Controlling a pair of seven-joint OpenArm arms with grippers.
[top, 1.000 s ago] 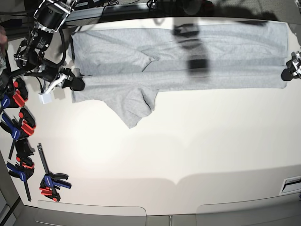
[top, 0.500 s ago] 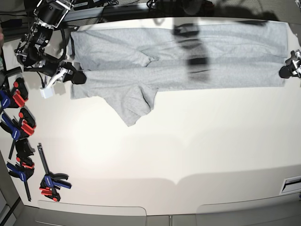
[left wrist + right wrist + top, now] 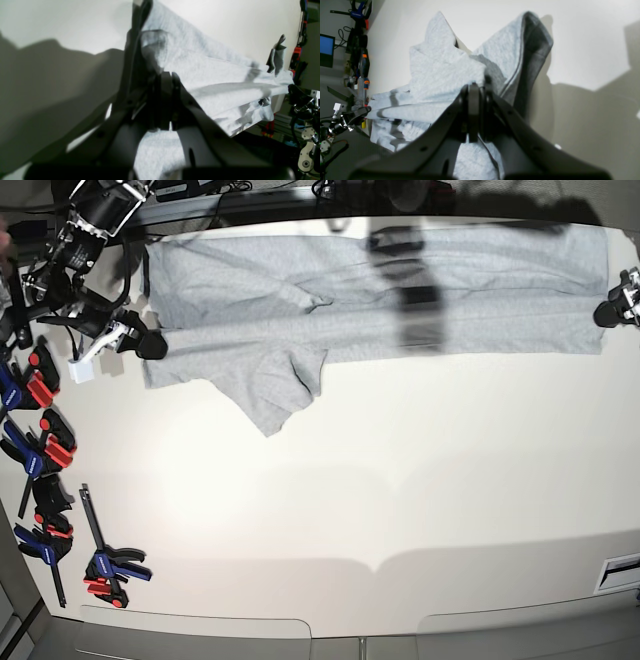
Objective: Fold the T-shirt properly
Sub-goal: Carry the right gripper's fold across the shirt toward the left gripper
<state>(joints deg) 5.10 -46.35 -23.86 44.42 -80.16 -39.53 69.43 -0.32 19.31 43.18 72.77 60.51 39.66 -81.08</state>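
We see the light heather-grey cotton T-shirt (image 3: 380,295) stretched in a long band across the far part of the white table (image 3: 400,500), one sleeve flap hanging toward the table's middle. The left gripper (image 3: 165,82) pinches its one end, the right gripper (image 3: 476,87) the other; both are pressed together on cloth. No lettering is readable on it. Red-and-blue clamps (image 3: 40,450) lie along the table's edge beside the right gripper.

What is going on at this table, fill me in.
A two-armed robot is partway through folding a grey T-shirt. The shirt is stretched along the far edge of the table, one sleeve hanging toward the camera. The left gripper is clamped on one end, the right gripper on the other, holding the cloth taut between them.
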